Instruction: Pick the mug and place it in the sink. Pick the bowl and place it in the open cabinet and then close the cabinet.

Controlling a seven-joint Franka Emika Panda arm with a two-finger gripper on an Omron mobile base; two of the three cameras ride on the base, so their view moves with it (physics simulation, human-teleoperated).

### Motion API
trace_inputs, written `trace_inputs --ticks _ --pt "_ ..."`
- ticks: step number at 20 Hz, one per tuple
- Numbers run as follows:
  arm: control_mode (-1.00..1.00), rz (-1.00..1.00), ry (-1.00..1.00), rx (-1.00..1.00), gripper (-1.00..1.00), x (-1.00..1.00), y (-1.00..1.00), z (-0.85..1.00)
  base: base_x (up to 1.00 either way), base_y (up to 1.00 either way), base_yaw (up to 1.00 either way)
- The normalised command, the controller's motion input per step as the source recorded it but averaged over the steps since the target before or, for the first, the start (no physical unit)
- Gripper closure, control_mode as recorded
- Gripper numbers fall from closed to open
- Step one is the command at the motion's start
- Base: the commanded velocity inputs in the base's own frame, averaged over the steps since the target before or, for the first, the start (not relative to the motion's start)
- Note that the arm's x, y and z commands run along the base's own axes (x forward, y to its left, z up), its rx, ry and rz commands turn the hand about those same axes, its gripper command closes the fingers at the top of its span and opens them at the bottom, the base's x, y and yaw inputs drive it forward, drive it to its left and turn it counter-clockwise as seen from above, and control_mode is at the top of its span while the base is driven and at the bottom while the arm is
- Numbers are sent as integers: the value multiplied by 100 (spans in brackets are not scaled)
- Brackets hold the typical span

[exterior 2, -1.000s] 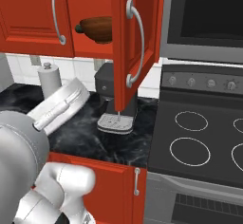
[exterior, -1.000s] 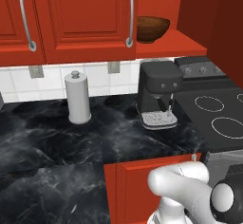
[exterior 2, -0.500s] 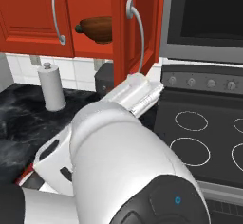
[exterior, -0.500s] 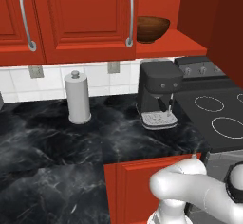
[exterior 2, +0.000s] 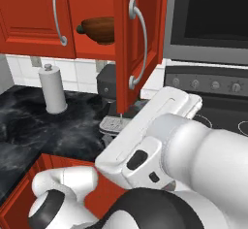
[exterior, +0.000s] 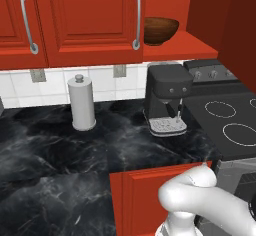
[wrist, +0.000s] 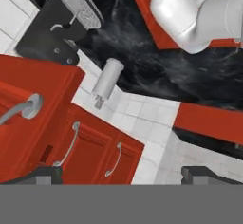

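Black marble counter [exterior: 75, 165] spreads nearest, bearing a paper towel roll [exterior: 82, 103] and coffee machine [exterior: 166, 98] toward its back edge. Since a moment ago the arm has swung across. Gripper [wrist: 121, 174] spread wide, holding nothing. Beyond, the bowl [exterior: 160, 30] sits on the cabinet [exterior: 192, 42] shelf, door open.

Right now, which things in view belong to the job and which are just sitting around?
Job:
- bowl, on the open cabinet's shelf
- cabinet, door open
- claw, tips apart, nothing between them

Just sitting around:
- coffee machine
- paper towel roll
- stove
- counter
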Motion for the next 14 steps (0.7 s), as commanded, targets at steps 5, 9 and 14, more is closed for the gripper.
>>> trace_inputs --ticks 5,9,14 --pt "-100 6 -24 32 -100 54 2 -46 0 0 0" --pt "-100 0 -26 36 -100 62 8 -37 0 0 0" --pt "-100 0 -26 33 -100 56 0 -15 0 0 0"
